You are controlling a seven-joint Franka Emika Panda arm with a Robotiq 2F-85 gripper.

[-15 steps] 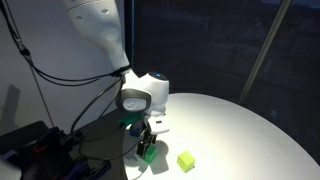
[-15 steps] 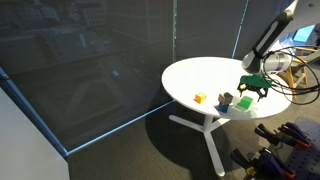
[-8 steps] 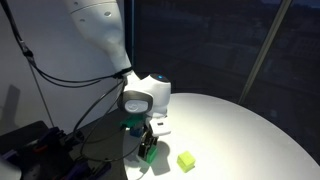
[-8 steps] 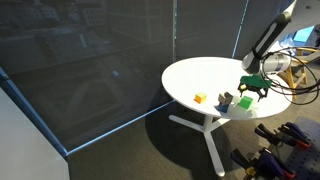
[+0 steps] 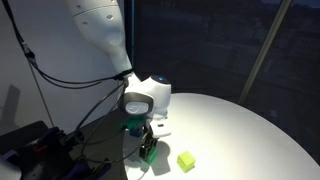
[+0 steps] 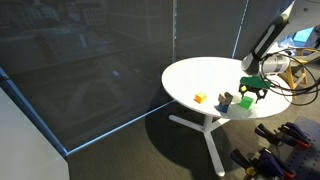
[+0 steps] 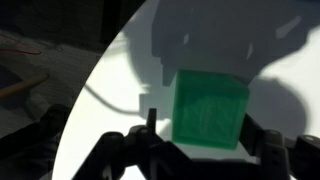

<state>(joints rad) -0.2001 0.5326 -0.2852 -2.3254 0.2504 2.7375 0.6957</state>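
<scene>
A green block [image 7: 210,110] lies on the white round table [image 7: 120,70] and fills the middle of the wrist view. My gripper [image 7: 200,128] is lowered over it with one finger on each side. The left finger [image 7: 150,120] stands a little apart from the block, and the right finger [image 7: 256,125] is at its edge. In both exterior views the gripper [image 5: 147,147] [image 6: 250,92] is down at the table near its rim, over the green block [image 5: 149,154] [image 6: 246,101].
A yellow-green block [image 5: 186,160] lies beside the gripper on the table [image 5: 240,125]. In an exterior view a small orange block [image 6: 200,98] and a dark object [image 6: 224,101] sit near the table's front edge [image 6: 205,110]. Cables hang behind the arm.
The arm stays in the same spot over the green block. No movement of the blocks shows in the exterior views.
</scene>
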